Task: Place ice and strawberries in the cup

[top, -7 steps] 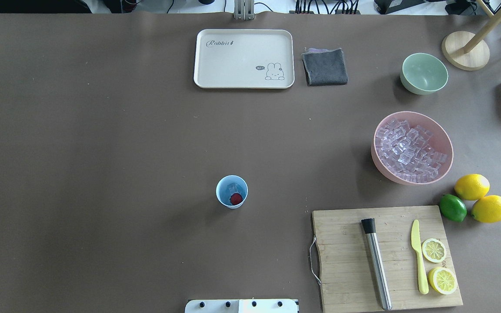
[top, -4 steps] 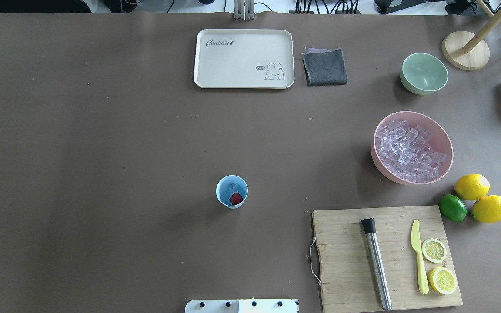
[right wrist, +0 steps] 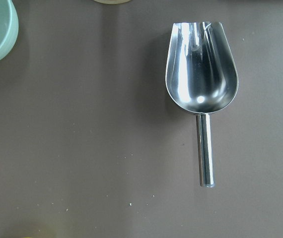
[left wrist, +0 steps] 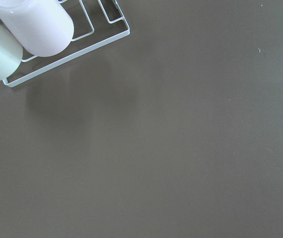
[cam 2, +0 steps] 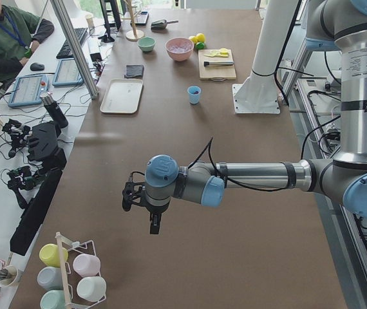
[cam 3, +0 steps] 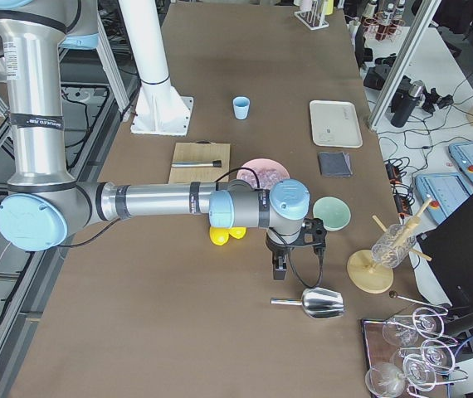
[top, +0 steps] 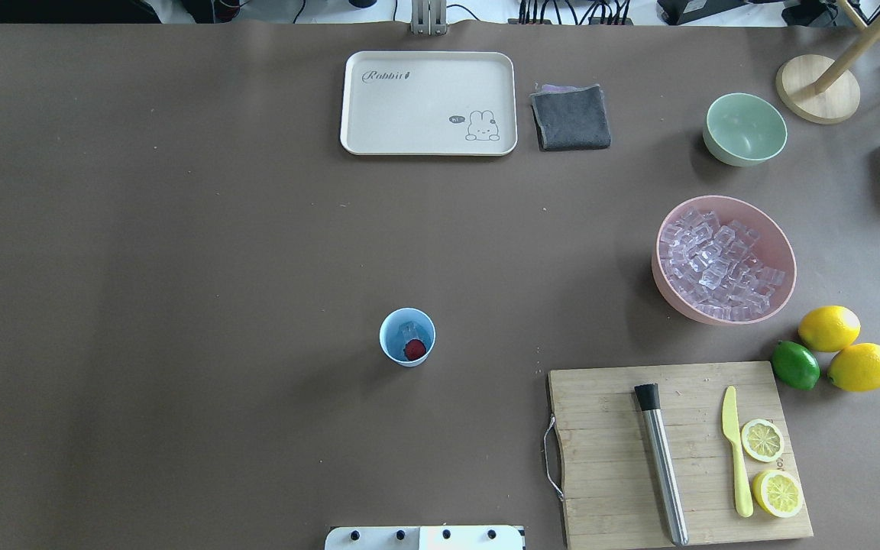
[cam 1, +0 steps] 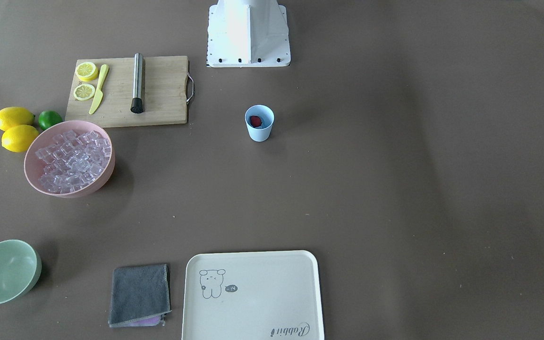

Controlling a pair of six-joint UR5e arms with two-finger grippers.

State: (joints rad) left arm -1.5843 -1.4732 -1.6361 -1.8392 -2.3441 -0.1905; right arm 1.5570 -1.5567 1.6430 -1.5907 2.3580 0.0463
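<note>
Far edge of the desk (top: 180, 229): cream rabbit tray (top: 409, 114), folded grey cloth (top: 571, 117) just beside it, pale green bowl (top: 745, 128) further right. Pink bowl (top: 784, 248) stands near two whole lemons (top: 829, 328) and a lime (top: 795, 365). Bamboo cutting board (top: 608, 451) carries a steel muddler (top: 661, 466), a yellow knife (top: 734, 451) and two lemon halves (top: 762, 440). Steel scoop (right wrist: 201, 74) lies apart, hollow side up.

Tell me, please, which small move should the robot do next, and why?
Probably none: hold both arms still. The light blue cup already holds the strawberry and what looks like an ice cube; the metal scoop lies empty on the table, near the right gripper.
</note>
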